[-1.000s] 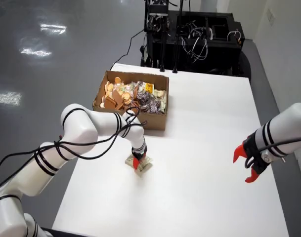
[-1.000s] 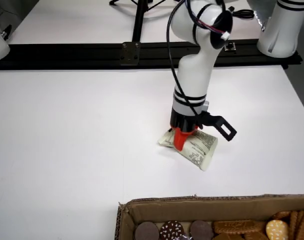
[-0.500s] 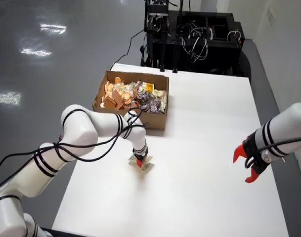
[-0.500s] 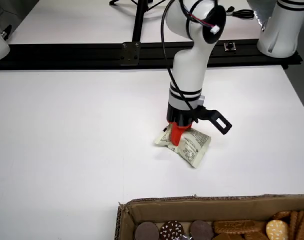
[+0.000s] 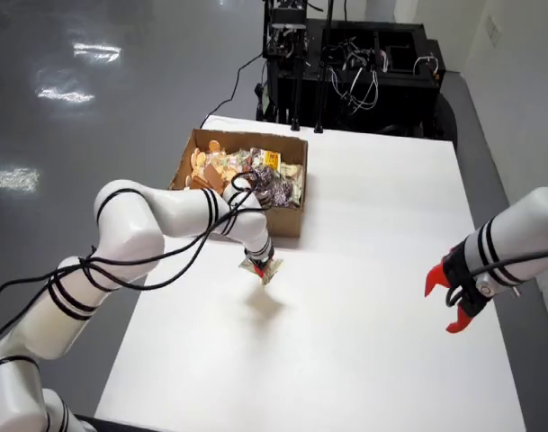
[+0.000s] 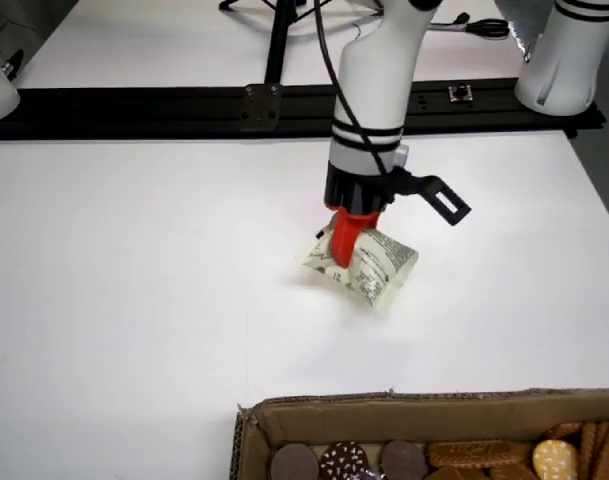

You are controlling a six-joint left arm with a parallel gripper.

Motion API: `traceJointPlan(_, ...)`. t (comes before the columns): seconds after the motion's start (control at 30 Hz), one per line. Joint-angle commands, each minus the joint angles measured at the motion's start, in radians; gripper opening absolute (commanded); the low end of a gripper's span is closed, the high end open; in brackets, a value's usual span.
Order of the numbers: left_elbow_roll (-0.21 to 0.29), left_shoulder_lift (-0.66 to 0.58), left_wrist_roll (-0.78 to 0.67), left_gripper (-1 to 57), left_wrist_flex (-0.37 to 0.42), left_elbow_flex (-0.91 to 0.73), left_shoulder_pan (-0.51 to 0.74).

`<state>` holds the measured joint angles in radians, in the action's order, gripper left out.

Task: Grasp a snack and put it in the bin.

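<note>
White table spread across both views; glossy grey floor seen at upper left of high view, black equipment rack at top centre. Cardboard box of snacks placed left of centre, cookies visible along bottom edge of low view. Gripper with red fingers closed on pale snack packet, packet held clear of table, shadow cast below, just in front of box. Second arm's red gripper parked at right edge of high view, jaws apart.
</note>
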<state>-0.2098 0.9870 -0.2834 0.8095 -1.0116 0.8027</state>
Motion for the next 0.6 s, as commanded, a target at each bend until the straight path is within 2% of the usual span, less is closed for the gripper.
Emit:
traceJointPlan(0.03, -0.026, -0.031, 0.022, 9.9, 0.013, 0.062, -0.012)
traceJointPlan(0.27, -0.043, 0.025, 0.083, 10.2, 0.074, 0.278, -0.040)
traceJointPlan(0.6, -0.041, 0.318, 0.170, 10.5, 0.223, 0.847, -0.088)
